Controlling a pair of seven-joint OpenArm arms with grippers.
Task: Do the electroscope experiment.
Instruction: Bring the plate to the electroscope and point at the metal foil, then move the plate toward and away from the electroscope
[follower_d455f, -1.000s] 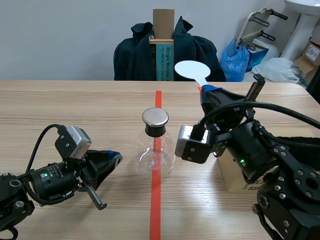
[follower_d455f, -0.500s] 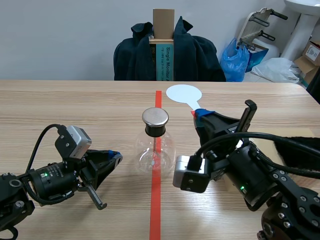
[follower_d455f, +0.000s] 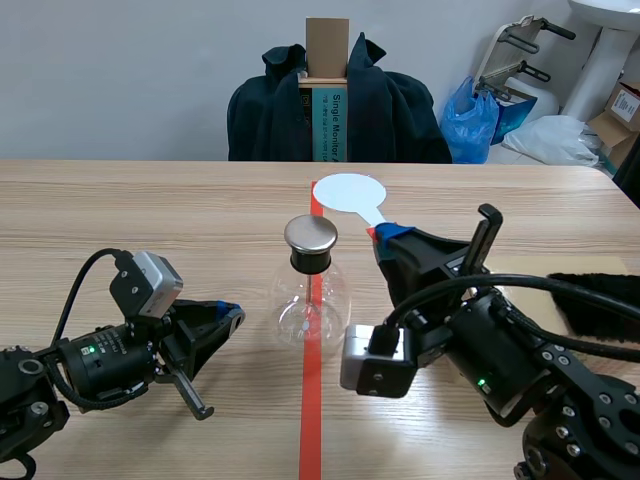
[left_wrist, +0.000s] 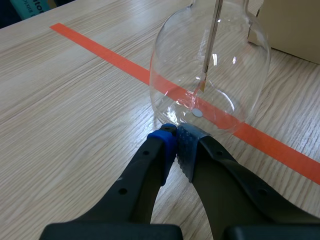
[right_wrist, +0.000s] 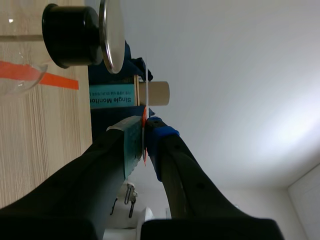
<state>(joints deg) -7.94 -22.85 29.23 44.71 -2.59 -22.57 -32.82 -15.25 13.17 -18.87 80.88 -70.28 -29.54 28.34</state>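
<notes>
The electroscope, a clear glass flask (follower_d455f: 311, 300) with a black stopper and a round metal cap (follower_d455f: 311, 234), stands on the red tape line mid-table. My right gripper (follower_d455f: 386, 236) is shut on the handle of a white round paddle (follower_d455f: 348, 192). It holds the paddle's disc just behind and to the right of the cap. In the right wrist view the paddle (right_wrist: 144, 131) shows edge-on between the pads, and the cap (right_wrist: 113, 35) lies ahead. My left gripper (left_wrist: 176, 141) is shut on nothing, with its tips at the flask's (left_wrist: 210, 65) base.
A cardboard box (left_wrist: 295, 25) stands to the right of the flask, mostly hidden by my right arm. A black cloth (follower_d455f: 600, 305) lies at the right edge. Behind the table stands a chair draped with a dark jacket (follower_d455f: 270, 115), and beside it a blue bag (follower_d455f: 478, 120).
My right arm has swung left and down, carrying the white paddle from the far right toward the flask's metal cap. The left arm and the flask have not moved.
</notes>
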